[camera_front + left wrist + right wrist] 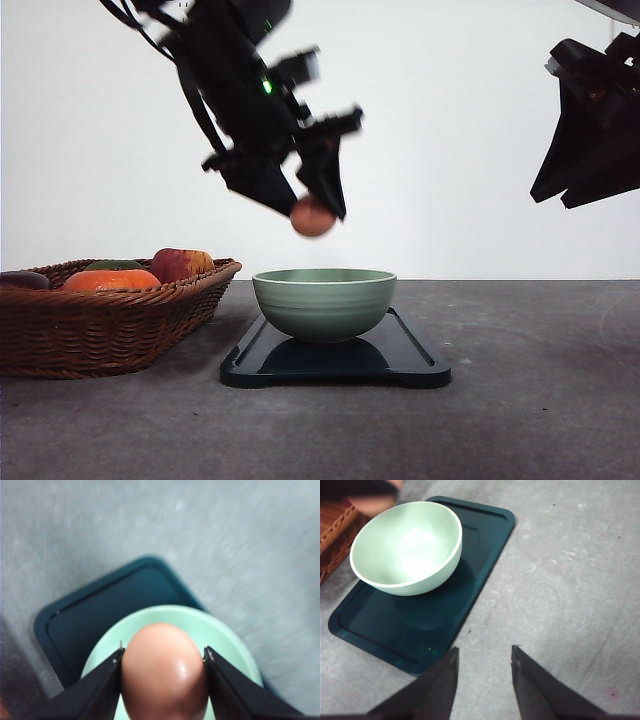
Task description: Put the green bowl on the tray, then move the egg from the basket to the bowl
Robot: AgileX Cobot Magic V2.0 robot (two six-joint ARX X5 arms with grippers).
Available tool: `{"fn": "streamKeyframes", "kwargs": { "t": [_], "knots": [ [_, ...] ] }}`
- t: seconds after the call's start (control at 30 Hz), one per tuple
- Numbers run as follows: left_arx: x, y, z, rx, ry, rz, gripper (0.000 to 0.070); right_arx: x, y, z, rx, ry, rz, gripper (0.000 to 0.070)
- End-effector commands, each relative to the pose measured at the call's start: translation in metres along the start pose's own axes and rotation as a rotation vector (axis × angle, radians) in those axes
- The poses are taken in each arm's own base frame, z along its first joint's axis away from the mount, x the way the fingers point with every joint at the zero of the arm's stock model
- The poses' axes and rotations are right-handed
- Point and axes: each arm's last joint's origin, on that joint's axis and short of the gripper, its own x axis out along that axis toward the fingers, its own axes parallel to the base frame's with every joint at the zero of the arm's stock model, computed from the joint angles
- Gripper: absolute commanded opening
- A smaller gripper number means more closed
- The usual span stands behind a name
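At the left of the grey bench, the shallow brown woven wicker basket (pixel 110 315) is cut off by the frame edge, its fruit half hidden behind the rim. Above the pale sage-green ceramic bowl (pixel 324 302) on the dark teal rectangular tray (pixel 405 362), the left gripper (pixel 314 210) pinches the small reddish-brown egg (pixel 312 217) between its jaws. High at the right, the right gripper (pixel 484 672) hangs partly out of frame, jaws apart, holding nothing.
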Motion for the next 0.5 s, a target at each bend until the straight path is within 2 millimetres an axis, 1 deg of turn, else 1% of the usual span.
{"fn": "streamKeyframes", "kwargs": {
  "t": [0.0,0.2,0.3,0.47],
  "knots": [
    [0.012,-0.007,-0.001,0.051,0.008,-0.003,0.0258,0.001,0.001,0.002,-0.007,-0.003,0.005,0.0196],
    [0.035,-0.012,-0.014,0.061,0.061,-0.013,0.0258,0.001,0.001,0.001,-0.005,0.011,0.004,0.0196],
    [0.043,-0.012,-0.019,0.061,0.082,-0.014,0.0258,0.001,0.001,0.0,-0.004,0.018,0.003,0.0196],
    [0.05,-0.012,-0.024,0.061,0.102,-0.013,0.0258,0.001,0.001,0.0,-0.004,0.019,0.003,0.0196]
  ]
}}
